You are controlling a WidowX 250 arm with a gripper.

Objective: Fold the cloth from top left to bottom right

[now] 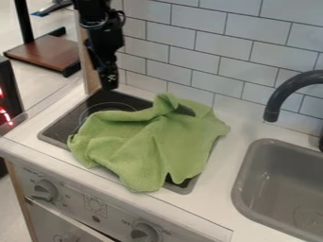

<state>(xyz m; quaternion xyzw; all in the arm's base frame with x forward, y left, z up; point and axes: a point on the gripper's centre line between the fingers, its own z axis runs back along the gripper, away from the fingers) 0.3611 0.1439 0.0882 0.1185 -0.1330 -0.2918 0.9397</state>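
Note:
The gripper (109, 81) hangs down at the upper left, over the back left corner of the dark stovetop, to the left of the cloth and apart from it. Whether it is open or shut cannot be made out. A green cloth (151, 144) lies rumpled across the stovetop (54, 127), with a raised fold at its back edge and creases through its middle. Its right side reaches past the stovetop onto the white counter. Part of the stovetop shows beneath the notched front edge of the cloth.
A grey sink (252, 175) is set into the counter at the right, with a dark curved faucet (277, 97) above it. White wall tiles (189, 45) rise behind the counter. Stove knobs (45, 190) line the front panel.

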